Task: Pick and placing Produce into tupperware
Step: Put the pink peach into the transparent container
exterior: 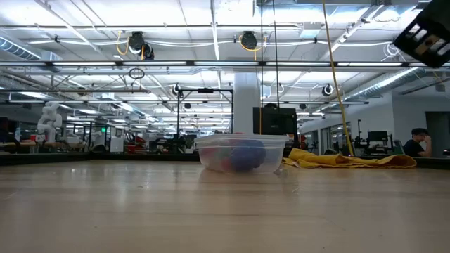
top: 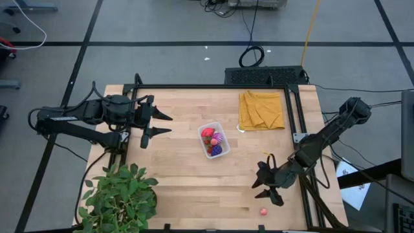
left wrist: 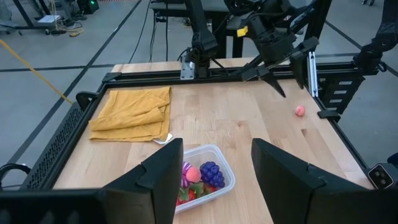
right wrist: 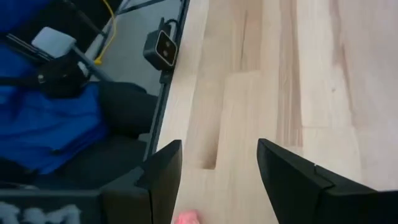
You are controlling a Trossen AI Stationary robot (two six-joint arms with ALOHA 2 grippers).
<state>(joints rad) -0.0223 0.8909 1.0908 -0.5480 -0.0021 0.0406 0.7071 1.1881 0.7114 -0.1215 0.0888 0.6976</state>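
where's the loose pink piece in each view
High view: pink piece on the table near the front edge, just beside the open right gripper.
Low view: not in it.
Left wrist view: beyond the tupperware.
Right wrist view: by the gripper.
Shared landmark: right gripper.

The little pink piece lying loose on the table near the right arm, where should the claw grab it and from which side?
Take the pink piece across its middle, coming straight down from above. It is small and rounded, lies alone on bare wood near the table's edge, and nothing crowds it. The right claw, fingers open, is already right beside it. The tupperware is toward the table's centre.
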